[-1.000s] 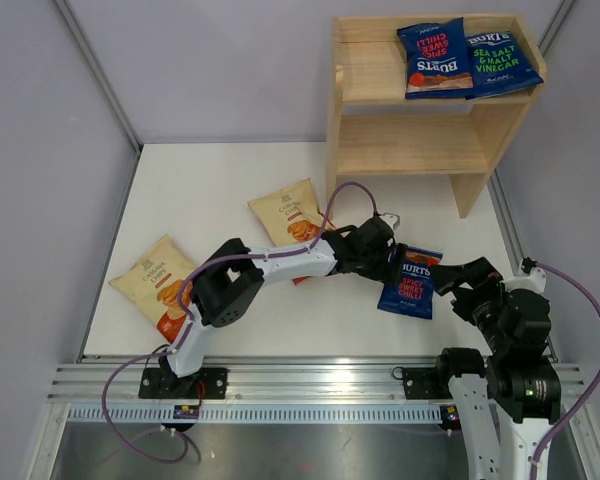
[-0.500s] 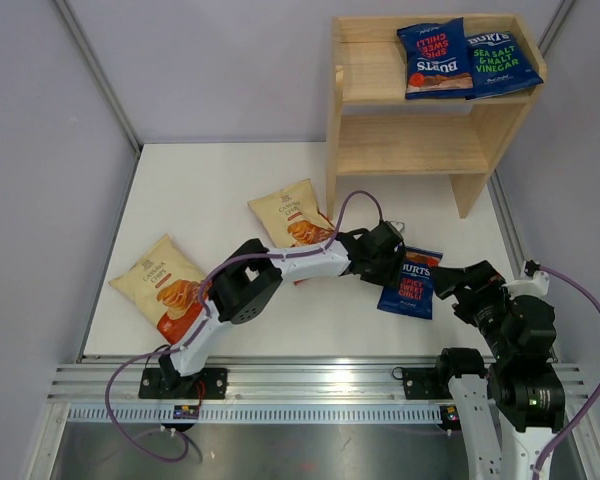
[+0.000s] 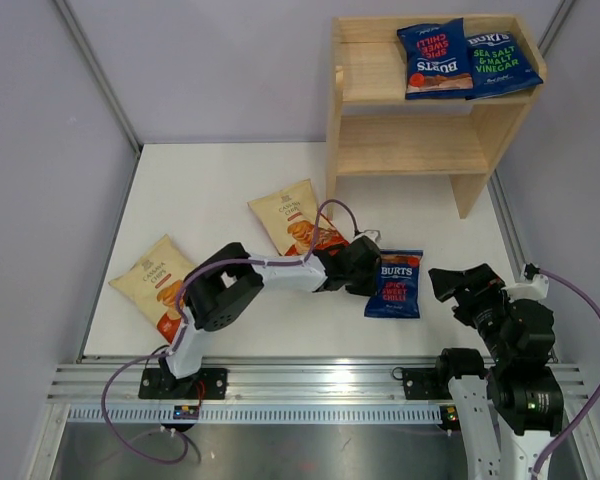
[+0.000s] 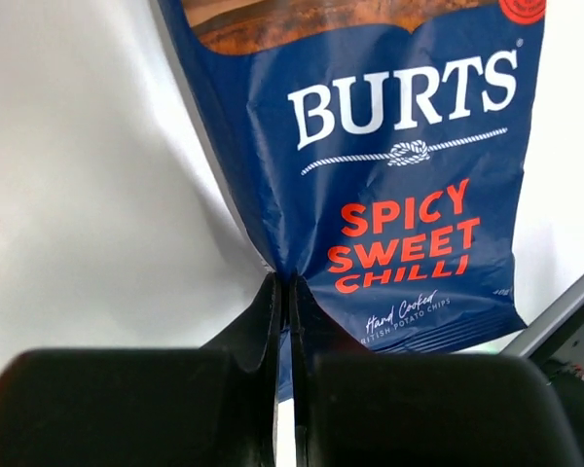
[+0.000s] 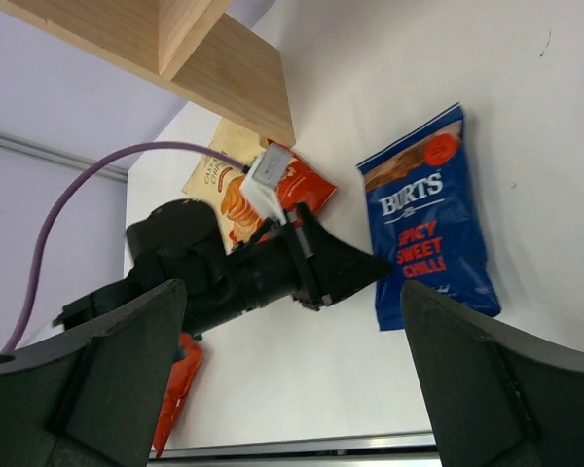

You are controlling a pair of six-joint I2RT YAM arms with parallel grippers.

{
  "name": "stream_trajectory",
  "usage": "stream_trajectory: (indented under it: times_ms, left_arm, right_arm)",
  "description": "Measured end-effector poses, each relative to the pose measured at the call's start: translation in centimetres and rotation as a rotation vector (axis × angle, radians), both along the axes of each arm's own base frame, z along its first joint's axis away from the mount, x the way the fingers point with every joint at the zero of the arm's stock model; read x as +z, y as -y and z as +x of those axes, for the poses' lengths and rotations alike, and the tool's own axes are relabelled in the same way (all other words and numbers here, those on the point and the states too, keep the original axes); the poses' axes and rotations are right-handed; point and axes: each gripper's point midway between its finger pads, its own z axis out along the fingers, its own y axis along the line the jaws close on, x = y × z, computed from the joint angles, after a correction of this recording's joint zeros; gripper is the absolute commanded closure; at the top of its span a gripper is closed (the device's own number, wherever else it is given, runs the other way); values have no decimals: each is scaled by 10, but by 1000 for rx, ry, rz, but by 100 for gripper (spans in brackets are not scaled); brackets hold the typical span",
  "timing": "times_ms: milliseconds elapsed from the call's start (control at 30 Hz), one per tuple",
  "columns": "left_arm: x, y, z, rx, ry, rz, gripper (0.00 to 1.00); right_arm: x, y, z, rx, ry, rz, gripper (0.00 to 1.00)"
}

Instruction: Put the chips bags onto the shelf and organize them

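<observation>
A dark blue Burts chips bag [image 3: 396, 284] lies on the white table, and my left gripper [image 3: 366, 276] is shut on its left edge. The left wrist view shows the jaws pinched together on the fold of the bag [image 4: 399, 175]. Two more blue bags [image 3: 435, 58] [image 3: 502, 60] lie on the top tier of the wooden shelf [image 3: 365, 72]. A cream bag [image 3: 292, 213] lies just behind the left arm, another cream bag [image 3: 158, 280] at the left. My right gripper [image 3: 458, 285] hangs open to the right of the held bag [image 5: 426, 224], apart from it.
The shelf's lower tier [image 3: 400, 150] holds nothing. The shelf's side panel [image 3: 472, 185] stands on the table behind the right gripper. A metal rail [image 3: 310, 385] runs along the near edge. Grey walls close in left and back.
The left gripper has shut on the blue bag's edge and drawn it a little to the left. The right gripper stayed open and hardly moved.
</observation>
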Motion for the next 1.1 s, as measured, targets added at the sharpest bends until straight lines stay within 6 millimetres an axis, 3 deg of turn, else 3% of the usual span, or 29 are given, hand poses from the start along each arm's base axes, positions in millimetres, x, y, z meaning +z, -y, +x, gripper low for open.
stream_trajectory:
  times_ms: [233,600,733,833,1000,1100]
  left_arm:
    - [19,-54,-13,97,73,-56,100]
    - [128,-88,0,239,311,-334,100]
    - [152,-110,3,309,377,-382,100]
    - [169,-128,5,362,424,-422,100]
    - [193,-150,7,432,491,-495,100]
    - [205,-158,6,445,531,-541,100]
  right_arm:
    - [-29,-9,7,49,-56,26,1]
    - [-69,-52,22,232,-146,250,0]
    - [-77,-70,28,305,-162,395,2]
    - [-81,-79,30,343,-172,479,2]
    - [-64,-88,39,395,-140,591,5]
    - [-66,-92,48,402,-186,676,6]
